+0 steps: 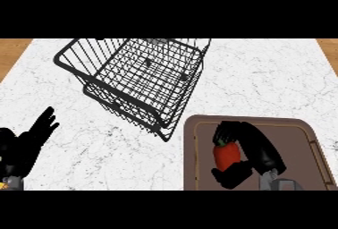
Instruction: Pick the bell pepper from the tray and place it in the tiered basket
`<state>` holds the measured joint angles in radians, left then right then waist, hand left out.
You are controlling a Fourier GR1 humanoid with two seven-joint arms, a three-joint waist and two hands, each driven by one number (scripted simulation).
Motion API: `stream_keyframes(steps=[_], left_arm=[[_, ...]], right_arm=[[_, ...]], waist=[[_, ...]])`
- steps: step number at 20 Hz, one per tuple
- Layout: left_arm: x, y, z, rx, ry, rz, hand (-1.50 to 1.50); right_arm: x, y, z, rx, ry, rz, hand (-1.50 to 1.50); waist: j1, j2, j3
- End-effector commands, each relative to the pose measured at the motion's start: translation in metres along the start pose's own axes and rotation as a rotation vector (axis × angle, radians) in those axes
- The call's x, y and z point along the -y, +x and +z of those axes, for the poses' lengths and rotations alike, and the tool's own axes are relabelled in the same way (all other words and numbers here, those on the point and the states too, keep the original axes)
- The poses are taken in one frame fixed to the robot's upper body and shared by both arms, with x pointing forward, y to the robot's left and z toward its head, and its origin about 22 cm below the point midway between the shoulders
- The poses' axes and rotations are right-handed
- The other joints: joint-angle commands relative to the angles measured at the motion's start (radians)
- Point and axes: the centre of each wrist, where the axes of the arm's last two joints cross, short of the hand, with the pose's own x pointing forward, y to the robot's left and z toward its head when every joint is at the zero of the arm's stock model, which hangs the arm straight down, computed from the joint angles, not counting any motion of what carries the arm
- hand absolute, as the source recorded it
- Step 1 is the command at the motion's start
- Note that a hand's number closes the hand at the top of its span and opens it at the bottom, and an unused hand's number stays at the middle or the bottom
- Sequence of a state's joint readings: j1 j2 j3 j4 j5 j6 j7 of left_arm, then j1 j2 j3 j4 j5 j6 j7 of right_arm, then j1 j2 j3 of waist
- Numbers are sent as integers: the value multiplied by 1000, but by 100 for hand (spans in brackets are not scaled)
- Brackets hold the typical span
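A red bell pepper with a green stem lies on the brown tray at the lower right. My right hand is over the tray, its fingers curled round the pepper's top and right side and its thumb below it. The black wire tiered basket stands on the marble counter at the upper left of the tray, with nothing in it. My left hand rests open at the left edge, fingers pointing up.
The white marble counter stretches to the right of the basket and between the basket and my left hand. Wooden surface shows past the counter's far corners. The basket's near corner almost touches the tray's upper left corner.
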<state>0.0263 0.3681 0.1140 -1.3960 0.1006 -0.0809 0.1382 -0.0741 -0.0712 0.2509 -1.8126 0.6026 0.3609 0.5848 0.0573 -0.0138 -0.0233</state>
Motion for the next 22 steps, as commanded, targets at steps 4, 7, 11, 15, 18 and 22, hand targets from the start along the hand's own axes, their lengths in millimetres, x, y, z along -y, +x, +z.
stream_keyframes(steps=[4, 7, 11, 15, 18, 22], left_arm=[[5, -2, -1, -28, -32, -22, 0], [9, -1, -3, -32, -47, -30, 0], [11, -1, -4, -35, -49, -31, 0], [18, 3, -7, -25, -73, -38, 0], [24, 5, -9, -15, -92, -38, 0], [29, 11, -15, -9, -107, -36, 0]], right_arm=[[-2, 67, -3, -67, -300, 113, 150], [1, 92, -2, -85, -448, 172, 150], [2, 122, -1, -118, -623, 207, 150], [6, 154, -2, -130, -786, 210, 150], [8, 170, -6, -148, -888, 211, 150], [11, 193, -6, -140, -991, 223, 150]], waist=[[35, -16, -11], [38, -22, -11], [54, -21, -8], [77, -6, 1], [91, 3, 5], [102, 13, 8]])
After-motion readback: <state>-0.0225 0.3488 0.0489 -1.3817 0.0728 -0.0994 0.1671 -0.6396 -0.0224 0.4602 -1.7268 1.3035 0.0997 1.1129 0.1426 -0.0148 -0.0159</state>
